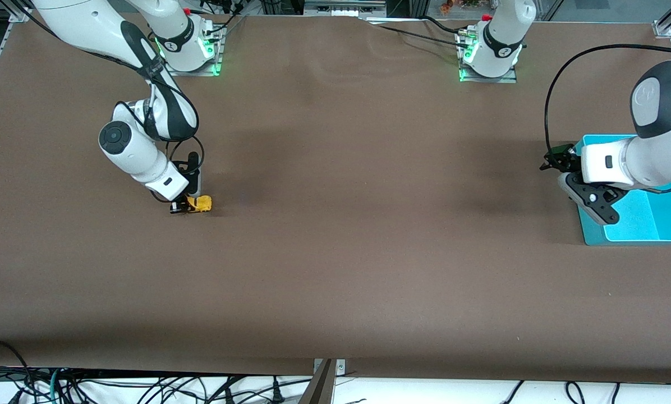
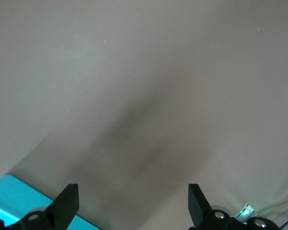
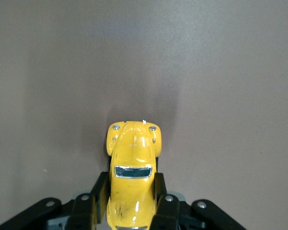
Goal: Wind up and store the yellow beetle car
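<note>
Glossy, the rounded yellow beetle car (image 3: 133,179) sits clenched in the right end effector (image 3: 132,203); left end effector (image 2: 132,206) released.

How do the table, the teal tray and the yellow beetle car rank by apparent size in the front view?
Largest to smallest:
1. The table, filling most of the view.
2. The teal tray, partly covered by the left arm.
3. The yellow beetle car, tiny, gripped by the right tool.

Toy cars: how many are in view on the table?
1. The yellow car sits on the brown table toward the right arm's end, gripped by the right pincer. No other is visible; the turquoise tray is partly hidden by the left arm.
</note>
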Controlling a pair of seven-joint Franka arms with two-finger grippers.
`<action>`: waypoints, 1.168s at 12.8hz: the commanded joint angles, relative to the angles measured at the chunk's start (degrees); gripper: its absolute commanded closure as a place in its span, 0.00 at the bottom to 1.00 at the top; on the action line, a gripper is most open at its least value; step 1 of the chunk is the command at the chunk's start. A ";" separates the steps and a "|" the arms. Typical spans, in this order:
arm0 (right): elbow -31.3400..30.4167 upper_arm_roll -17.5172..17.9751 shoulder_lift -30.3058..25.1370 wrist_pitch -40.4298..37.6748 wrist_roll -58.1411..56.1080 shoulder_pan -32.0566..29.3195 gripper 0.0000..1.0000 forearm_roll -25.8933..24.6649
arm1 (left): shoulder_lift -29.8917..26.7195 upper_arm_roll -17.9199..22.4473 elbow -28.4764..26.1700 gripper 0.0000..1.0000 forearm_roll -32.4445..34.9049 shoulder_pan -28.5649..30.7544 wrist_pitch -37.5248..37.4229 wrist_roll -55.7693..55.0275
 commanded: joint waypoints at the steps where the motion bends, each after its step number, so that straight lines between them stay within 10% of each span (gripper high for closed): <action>1: -0.19 -0.38 3.03 1.91 -3.59 -3.12 1.00 0.05 | -0.34 -0.16 -2.76 0.00 1.25 -0.11 3.21 7.76; 15: -0.36 -4.25 3.30 -0.20 -23.90 -13.86 1.00 0.92 | -1.13 -0.42 -5.67 0.00 2.65 -0.20 7.44 30.11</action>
